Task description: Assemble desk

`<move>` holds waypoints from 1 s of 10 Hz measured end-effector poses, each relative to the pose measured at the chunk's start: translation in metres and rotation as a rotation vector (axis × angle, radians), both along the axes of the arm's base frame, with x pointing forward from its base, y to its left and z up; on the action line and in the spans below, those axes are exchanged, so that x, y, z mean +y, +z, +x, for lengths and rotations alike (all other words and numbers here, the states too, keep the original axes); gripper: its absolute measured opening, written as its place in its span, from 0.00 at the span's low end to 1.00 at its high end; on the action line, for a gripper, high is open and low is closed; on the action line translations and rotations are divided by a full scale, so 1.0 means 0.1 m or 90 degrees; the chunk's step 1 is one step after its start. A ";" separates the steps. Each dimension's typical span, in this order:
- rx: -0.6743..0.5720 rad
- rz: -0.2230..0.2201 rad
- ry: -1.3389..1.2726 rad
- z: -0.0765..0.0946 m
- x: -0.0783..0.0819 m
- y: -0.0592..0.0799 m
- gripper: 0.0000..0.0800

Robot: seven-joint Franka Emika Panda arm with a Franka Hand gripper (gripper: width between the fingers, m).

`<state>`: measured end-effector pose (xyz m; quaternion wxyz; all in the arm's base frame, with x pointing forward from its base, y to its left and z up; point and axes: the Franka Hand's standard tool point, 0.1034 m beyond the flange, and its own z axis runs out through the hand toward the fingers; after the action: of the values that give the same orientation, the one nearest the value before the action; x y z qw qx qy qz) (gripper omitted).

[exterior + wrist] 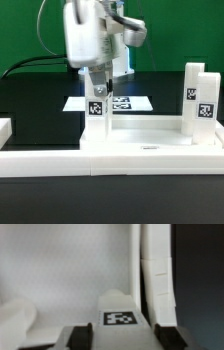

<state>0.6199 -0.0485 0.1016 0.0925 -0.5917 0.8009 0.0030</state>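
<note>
fingers (pixel 121 335) clamped on a tagged white leg (pixel 97 105), held upright over the desk top (pixel 150 150) near its corner on the exterior view's left. two more legs (pixel 201 100) standing at the top's other end. marker board (pixel 108 102) flat on the dark worktop (pixel 40 105) behind.

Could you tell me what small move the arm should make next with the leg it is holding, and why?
Probably turn the leg a little further into the desk top. The end effector is closed on the leg, which stands upright at the top's corner on the exterior view's left. Whether it is fully seated cannot be told, so keeping hold seems safer than letting go. Two other legs already stand at the other end.
</note>
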 end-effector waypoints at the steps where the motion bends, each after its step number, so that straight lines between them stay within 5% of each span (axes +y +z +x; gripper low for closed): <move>1: 0.000 0.020 -0.052 -0.01 -0.01 -0.02 0.37; 6: 0.015 0.021 -0.128 -0.02 -0.03 -0.03 0.37; 8: 0.015 0.022 -0.127 -0.02 -0.02 -0.02 0.68; 9: 0.004 0.028 -0.121 0.02 0.04 0.09 0.68; 10: -0.013 0.039 -0.118 0.05 0.09 0.28 0.79</move>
<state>0.6250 -0.0397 0.1298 0.1183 -0.5118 0.8508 0.0129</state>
